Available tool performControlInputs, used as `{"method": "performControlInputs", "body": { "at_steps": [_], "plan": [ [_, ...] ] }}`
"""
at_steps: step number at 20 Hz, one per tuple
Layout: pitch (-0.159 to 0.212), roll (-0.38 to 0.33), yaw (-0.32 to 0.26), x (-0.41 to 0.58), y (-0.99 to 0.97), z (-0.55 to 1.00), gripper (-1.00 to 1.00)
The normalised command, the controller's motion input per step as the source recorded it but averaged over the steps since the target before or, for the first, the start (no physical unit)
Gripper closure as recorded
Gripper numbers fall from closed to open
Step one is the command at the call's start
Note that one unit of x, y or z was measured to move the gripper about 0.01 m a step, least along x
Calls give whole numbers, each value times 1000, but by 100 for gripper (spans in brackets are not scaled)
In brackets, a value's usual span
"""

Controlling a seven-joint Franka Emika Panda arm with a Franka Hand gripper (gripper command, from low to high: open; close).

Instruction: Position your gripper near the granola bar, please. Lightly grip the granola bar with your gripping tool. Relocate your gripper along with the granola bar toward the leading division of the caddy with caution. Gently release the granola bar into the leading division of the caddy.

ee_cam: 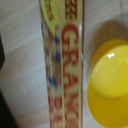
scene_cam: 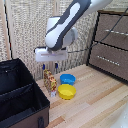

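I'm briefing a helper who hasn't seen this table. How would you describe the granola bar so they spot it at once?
Start at the big black caddy at the exterior view's left; just beside it on the wooden table stands the granola bar, directly under the gripper. Unlike the round blue bowl and yellow bowl next to it, it is a flat, upright yellow-orange box with red lettering.

You've got two bowls sitting on the light wood table (scene_cam: 95, 102): a yellow bowl (scene_cam: 66, 91) nearer the camera and a blue bowl (scene_cam: 67, 78) right behind it, the two touching or close to it. In the wrist view the yellow bowl (ee_cam: 109, 80) shows up big and blurry, with faint rings inside it. Over on the exterior view's right there's a brown drawer cabinet (scene_cam: 112, 42) with metal handles, standing well apart from the bowls. Behind everything you'll see a pale woven wall panel (scene_cam: 25, 30).
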Motion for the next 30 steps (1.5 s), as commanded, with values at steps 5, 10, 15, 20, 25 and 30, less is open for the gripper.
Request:
{"method": "performControlInputs", "body": {
  "at_steps": [5, 10, 15, 20, 25, 30],
  "plan": [
    [68, -63, -10, 322, 160, -353, -100],
    [163, -80, 0, 102, 29, -125, -100],
    [39, -16, -3, 34, 16, -11, 100],
    [0, 0, -4, 51, 0, 0, 100],
    [0, 0, -2, 1, 0, 0, 100],
    [0, 0, 0, 0, 0, 0, 100]
  ]
}}
